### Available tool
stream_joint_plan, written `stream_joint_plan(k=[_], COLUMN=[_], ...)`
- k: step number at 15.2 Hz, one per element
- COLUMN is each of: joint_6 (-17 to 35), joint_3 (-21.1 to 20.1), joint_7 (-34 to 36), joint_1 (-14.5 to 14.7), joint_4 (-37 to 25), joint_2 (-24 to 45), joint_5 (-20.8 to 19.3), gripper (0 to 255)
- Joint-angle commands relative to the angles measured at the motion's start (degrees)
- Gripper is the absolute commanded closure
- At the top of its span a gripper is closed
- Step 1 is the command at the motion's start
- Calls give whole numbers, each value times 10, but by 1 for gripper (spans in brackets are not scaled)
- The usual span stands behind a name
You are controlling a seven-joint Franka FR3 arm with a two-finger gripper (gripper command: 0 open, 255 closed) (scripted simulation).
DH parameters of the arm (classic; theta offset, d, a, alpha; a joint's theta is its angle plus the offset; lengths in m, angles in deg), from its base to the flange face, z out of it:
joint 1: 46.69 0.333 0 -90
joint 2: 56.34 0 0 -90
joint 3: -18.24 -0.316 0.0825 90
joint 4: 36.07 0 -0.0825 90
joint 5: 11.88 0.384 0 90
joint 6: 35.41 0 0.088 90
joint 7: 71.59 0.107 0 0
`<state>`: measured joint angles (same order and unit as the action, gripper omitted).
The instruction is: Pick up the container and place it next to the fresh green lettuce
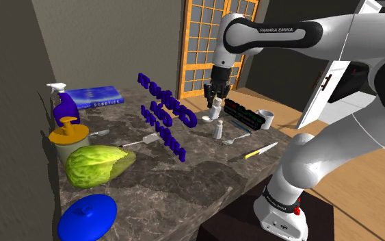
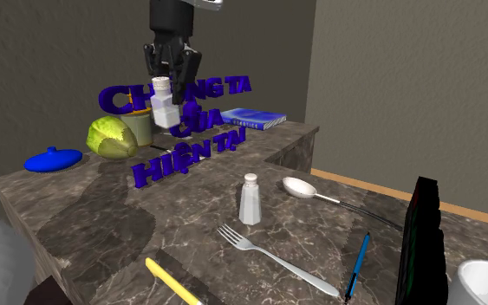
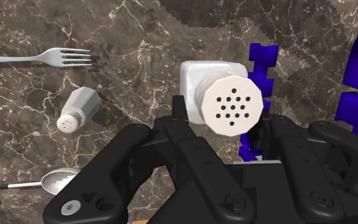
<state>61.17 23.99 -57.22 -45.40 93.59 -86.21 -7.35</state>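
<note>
My gripper [image 1: 215, 103] is shut on a white square shaker [image 1: 216, 110] with a round perforated cap and holds it in the air above the dark marble counter [image 1: 204, 178]. In the second exterior view the shaker [image 2: 163, 106] hangs tilted under the gripper [image 2: 166, 85]. In the wrist view the black fingers [image 3: 179, 114] clasp the shaker [image 3: 225, 98] on both sides. The green lettuce [image 1: 96, 164] lies near the counter's edge at the shoulder view's left, well away from the gripper; it also sits far back in the second exterior view [image 2: 110, 136].
A second grey shaker [image 1: 219, 129] stands below the gripper, with a fork [image 2: 272, 258] and a spoon [image 2: 302, 188] nearby. Blue 3D letters [image 1: 163, 120] float mid-counter. Beside the lettuce are a yellow jar [image 1: 69, 139], blue lid [image 1: 87, 216] and spray bottle [image 1: 64, 103]. A black rack [image 1: 244, 113] and mug [image 1: 265, 118] stand behind.
</note>
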Motion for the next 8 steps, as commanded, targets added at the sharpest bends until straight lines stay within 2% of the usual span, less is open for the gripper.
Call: stream_joint_plan(k=[1,8], joint_6=[3,23], joint_3=[-21,-96], joint_7=[28,123], joint_1=[11,49], joint_4=[-1,-14], joint_2=[1,21], joint_5=[13,53], gripper=[255,255])
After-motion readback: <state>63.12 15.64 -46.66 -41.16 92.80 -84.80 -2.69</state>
